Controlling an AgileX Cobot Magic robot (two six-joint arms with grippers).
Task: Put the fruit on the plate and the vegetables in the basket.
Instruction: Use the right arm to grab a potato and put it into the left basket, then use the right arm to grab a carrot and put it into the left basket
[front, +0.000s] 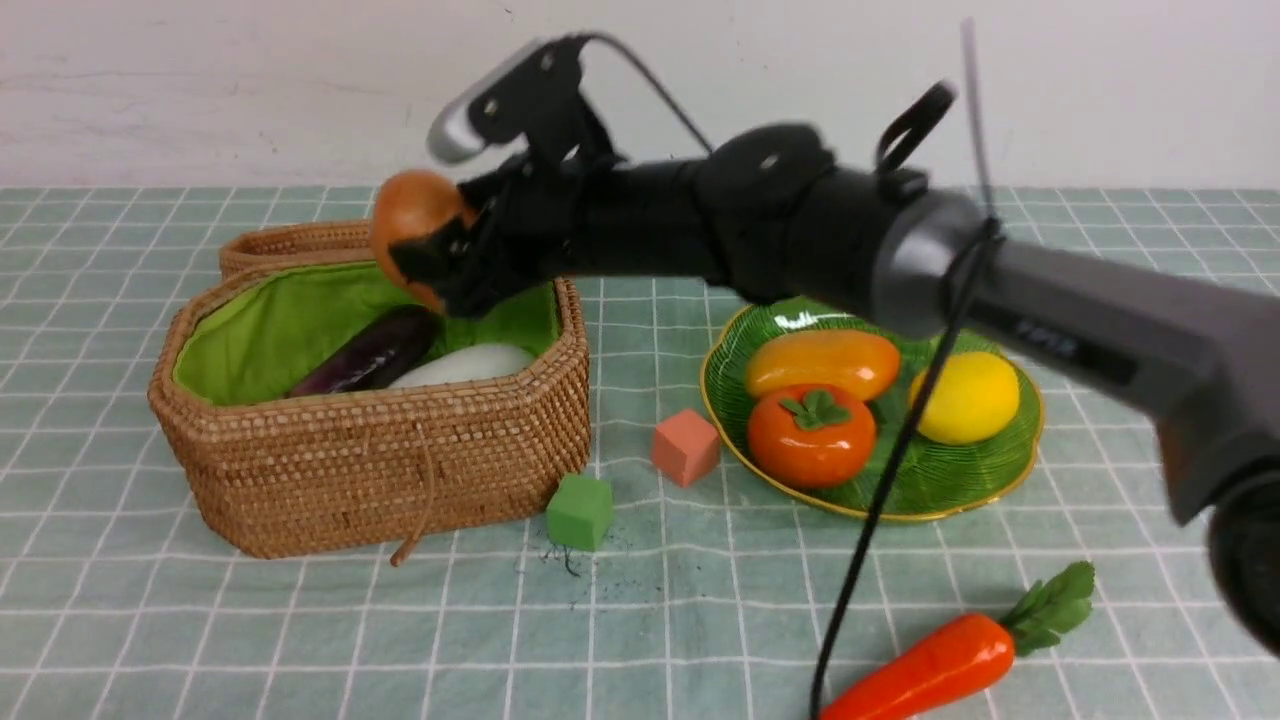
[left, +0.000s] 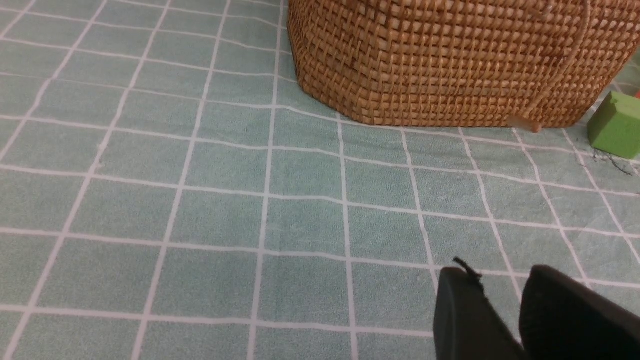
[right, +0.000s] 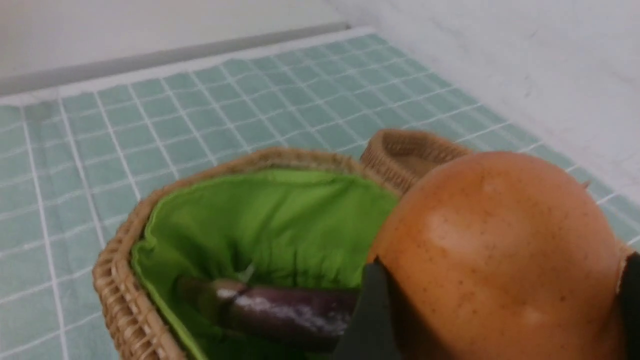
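Fingers (right: 372, 310) of my right gripper (front: 425, 255) are clamped on the potato (front: 412, 222), spread wide around its bulk. Potato hangs over the far side of the basket (front: 380, 470), above the green lining, clear of the rim. From the right wrist view, the potato fills the near field with the basket mouth open below and beyond it.

Left gripper (left: 505, 320): low over bare surface (left: 200, 225), well in front of the basket's near wall. Fingers a narrow gap apart, nothing between them.

Basket contents: eggplant (front: 370, 355) and radish (front: 465, 365) lying side by side on the lining. Lid (front: 290, 240) folded back behind.

Plate (front: 1020, 470): mango (front: 822, 362), persimmon (front: 812, 435) and lemon (front: 965, 397) all on it. Fruit half looks done.

Carrot (front: 950, 660) lies on the surface near the front, right of centre, well apart from the basket. Green cube (front: 580, 512) and pink cube (front: 686, 446) sit between basket and plate; neither belongs to the sort.

Step in hand, as I judge it: dropping the potato, third vegetable of four.

Next move calls for: lowering a little toward the lining, aiming for the free patch behind the eggplant and radish, then parting the fingers fully. After that, the carrot remains. It sits on my right side, so the right arm would have to swing back across the plate without clipping the fruit.
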